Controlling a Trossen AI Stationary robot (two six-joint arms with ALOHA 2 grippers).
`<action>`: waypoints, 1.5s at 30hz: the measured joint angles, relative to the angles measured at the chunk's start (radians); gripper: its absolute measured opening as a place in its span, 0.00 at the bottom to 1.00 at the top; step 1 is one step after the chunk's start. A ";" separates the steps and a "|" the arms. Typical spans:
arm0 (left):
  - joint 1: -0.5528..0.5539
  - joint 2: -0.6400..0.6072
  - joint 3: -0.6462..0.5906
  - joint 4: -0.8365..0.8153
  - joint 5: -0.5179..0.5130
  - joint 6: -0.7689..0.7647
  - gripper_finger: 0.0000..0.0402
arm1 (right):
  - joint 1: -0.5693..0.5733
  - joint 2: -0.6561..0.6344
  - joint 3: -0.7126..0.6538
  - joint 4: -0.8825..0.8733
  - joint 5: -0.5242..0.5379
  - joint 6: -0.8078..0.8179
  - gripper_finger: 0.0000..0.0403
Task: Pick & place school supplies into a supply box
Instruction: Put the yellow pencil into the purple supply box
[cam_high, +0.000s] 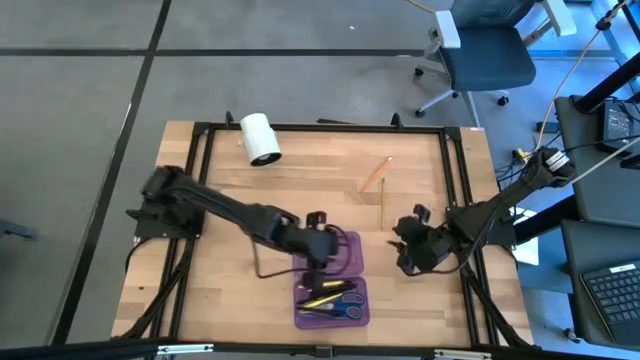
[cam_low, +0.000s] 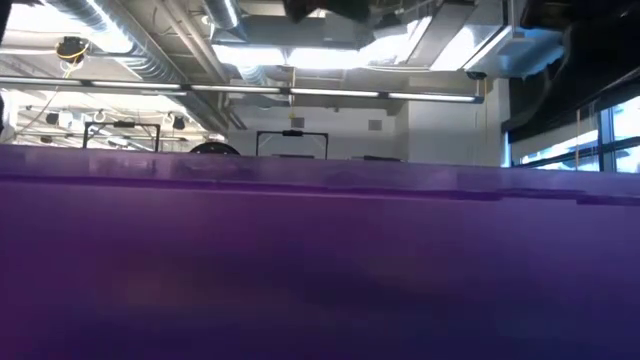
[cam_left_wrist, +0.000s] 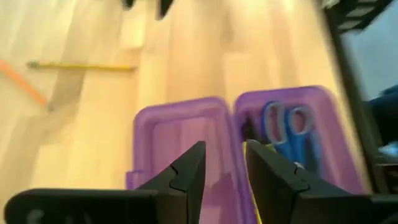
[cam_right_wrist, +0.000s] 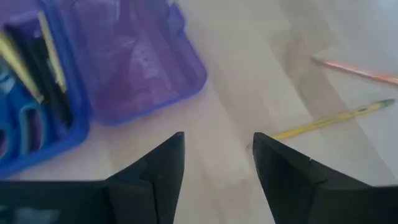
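Observation:
The purple supply box (cam_high: 338, 275) lies open near the table's front edge. Its near half (cam_high: 331, 302) holds several pens and blue-handled scissors (cam_left_wrist: 286, 127); the far half (cam_right_wrist: 137, 56) shows nothing inside. My left gripper (cam_left_wrist: 224, 163) hovers open above the box, over the join of the two halves, with nothing between its fingers. My right gripper (cam_right_wrist: 217, 152) is open over bare table right of the box. An orange pencil (cam_high: 375, 172) and a yellow pencil (cam_right_wrist: 329, 121) lie flat on the table beyond the box.
A white roll (cam_high: 260, 138) lies at the far left of the table. A black frame (cam_high: 455, 190) runs round the tabletop. In the low view the box's purple wall (cam_low: 320, 270) fills the lower half of the picture. An office chair (cam_high: 480, 50) stands beyond the table.

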 joint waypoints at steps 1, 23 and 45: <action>0.003 -0.038 -0.050 0.044 0.022 0.007 0.27 | -0.008 0.001 0.000 0.002 0.004 0.000 0.48; 0.043 -0.710 -1.271 1.275 -0.098 0.063 0.28 | -0.592 0.004 -0.002 0.012 -0.029 0.126 0.48; 0.035 -0.940 -1.366 1.265 -0.126 0.144 0.26 | -0.803 0.103 -0.077 0.187 -0.052 -0.013 0.48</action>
